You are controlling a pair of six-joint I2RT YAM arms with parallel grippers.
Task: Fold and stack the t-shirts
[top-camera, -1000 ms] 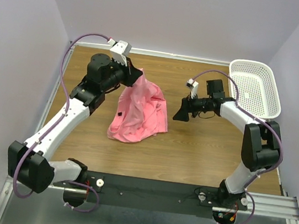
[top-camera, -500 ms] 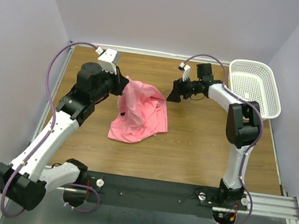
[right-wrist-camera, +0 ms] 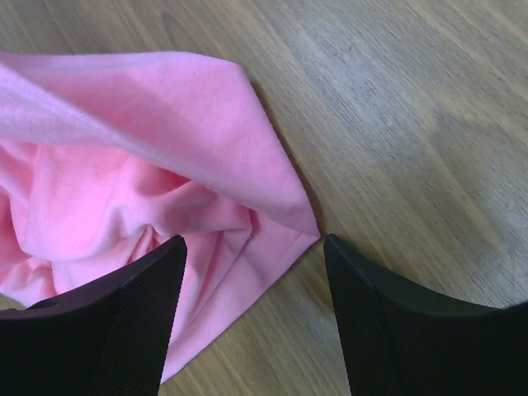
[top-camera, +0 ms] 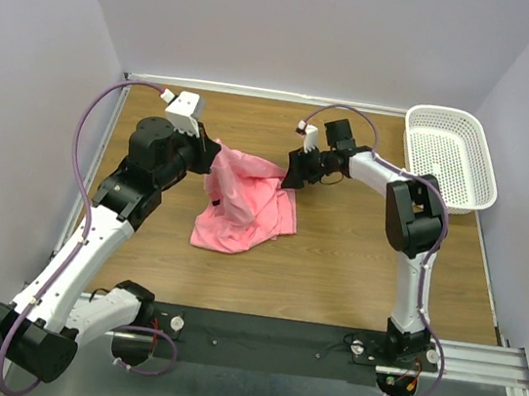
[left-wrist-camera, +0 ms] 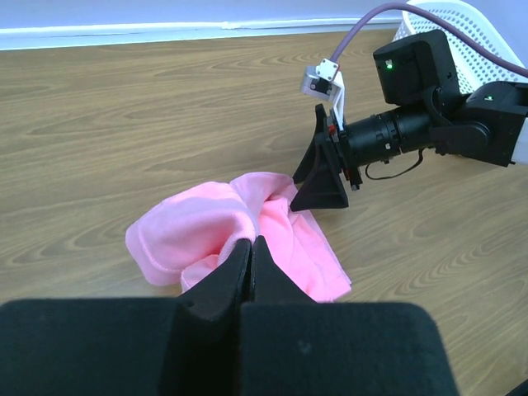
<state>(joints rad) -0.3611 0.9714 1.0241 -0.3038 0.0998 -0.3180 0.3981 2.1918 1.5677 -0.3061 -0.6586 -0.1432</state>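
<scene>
Overhead view of a wooden desk (top-camera: 354,260). My left fingers (left-wrist-camera: 247,268) are clenched on a bunched fold of the salmon-pink t-shirt (top-camera: 244,200), holding it up just left of ctr. The rest of the shirt lies crumpled on the desk, mid-frame. My right fingers (top-camera: 292,174) are spread wide, low at the shirt's upper-right corner. In the wrist view that corner sits btwn them, not gripped. A white mesh basket (top-camera: 453,156) sits upper right, well apart from the shirt.
</scene>
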